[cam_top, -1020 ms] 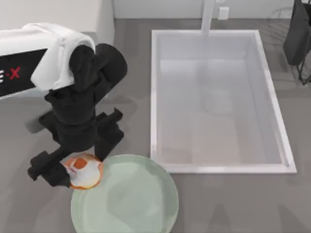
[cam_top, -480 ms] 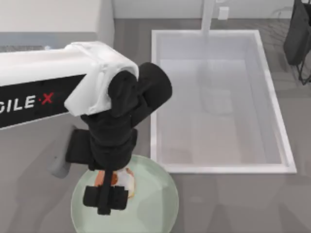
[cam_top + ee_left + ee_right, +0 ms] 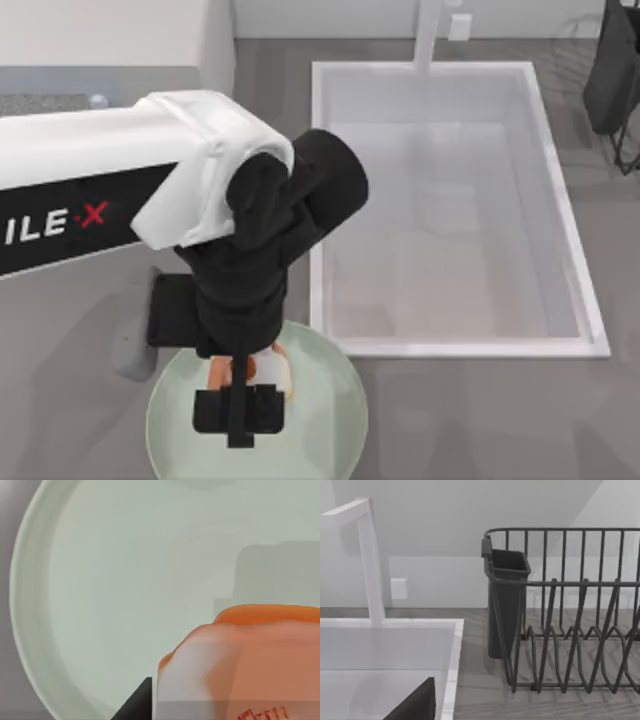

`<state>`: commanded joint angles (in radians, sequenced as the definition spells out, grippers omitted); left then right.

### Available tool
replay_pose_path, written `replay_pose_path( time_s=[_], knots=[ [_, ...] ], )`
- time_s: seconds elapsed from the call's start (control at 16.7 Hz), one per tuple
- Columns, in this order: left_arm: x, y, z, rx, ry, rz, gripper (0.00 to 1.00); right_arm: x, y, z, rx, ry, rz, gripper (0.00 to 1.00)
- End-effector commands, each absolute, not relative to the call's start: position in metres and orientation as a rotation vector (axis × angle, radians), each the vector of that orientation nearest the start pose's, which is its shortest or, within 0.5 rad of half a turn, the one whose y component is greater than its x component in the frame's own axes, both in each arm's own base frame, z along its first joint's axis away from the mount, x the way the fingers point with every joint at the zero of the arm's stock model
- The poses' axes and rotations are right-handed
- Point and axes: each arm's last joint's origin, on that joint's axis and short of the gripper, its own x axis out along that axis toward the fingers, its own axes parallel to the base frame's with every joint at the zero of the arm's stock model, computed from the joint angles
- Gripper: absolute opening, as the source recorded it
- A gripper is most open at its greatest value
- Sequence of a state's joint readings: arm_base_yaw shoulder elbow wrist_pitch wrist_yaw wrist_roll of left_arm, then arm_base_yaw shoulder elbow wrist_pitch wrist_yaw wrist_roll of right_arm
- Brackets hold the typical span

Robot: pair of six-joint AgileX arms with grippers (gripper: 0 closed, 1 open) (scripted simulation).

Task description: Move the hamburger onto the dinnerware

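Note:
The hamburger [image 3: 272, 370], a small lump of orange and cream patches, is held over the left-middle of the dinnerware [image 3: 325, 425], a large pale mint-green plate at the table's front. My left gripper [image 3: 243, 380] points straight down and is shut on the hamburger, with the black wrist covering most of it. In the left wrist view the hamburger [image 3: 240, 665] looms close above the plate's glossy surface [image 3: 100, 580], with one dark fingertip [image 3: 141, 704] beside it. I cannot tell whether the hamburger touches the plate. My right arm [image 3: 612, 70] stays parked at the far right.
A white rectangular sink basin [image 3: 318, 200] lies just right of the left arm, with a faucet [image 3: 428, 35] at its back. The right wrist view shows the sink's edge [image 3: 451, 655], a dark wire dish rack [image 3: 570, 630] and its utensil cup [image 3: 507, 605].
My left arm has carried the hamburger from the plate's left rim inward to over its left-middle, moving only a little in the last half second. The right arm has not moved.

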<state>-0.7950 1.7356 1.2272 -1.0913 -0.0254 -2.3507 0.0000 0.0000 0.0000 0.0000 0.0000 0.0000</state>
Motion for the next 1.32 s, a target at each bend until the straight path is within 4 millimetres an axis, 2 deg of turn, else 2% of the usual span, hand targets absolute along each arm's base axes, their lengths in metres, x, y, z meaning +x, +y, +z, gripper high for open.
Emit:
replay_pose_path(
  time_s=[0.18,0.54,0.78,1.32],
  knots=[
    [0.220,-0.218,0.188,-1.163,1.190,1.225,0.00,0.106,-0.001,0.160,0.000,0.000,0.000,1.00],
    [0.219,-0.218,0.150,-1.171,1.189,1.219,0.00,0.106,-0.001,0.160,0.000,0.000,0.000,1.00],
    [0.219,-0.218,0.149,-1.170,1.189,1.219,0.00,0.106,-0.001,0.160,0.000,0.000,0.000,1.00],
    [0.219,-0.218,0.149,-1.170,1.189,1.219,0.68,0.106,-0.001,0.160,0.000,0.000,0.000,1.00]
  ],
)
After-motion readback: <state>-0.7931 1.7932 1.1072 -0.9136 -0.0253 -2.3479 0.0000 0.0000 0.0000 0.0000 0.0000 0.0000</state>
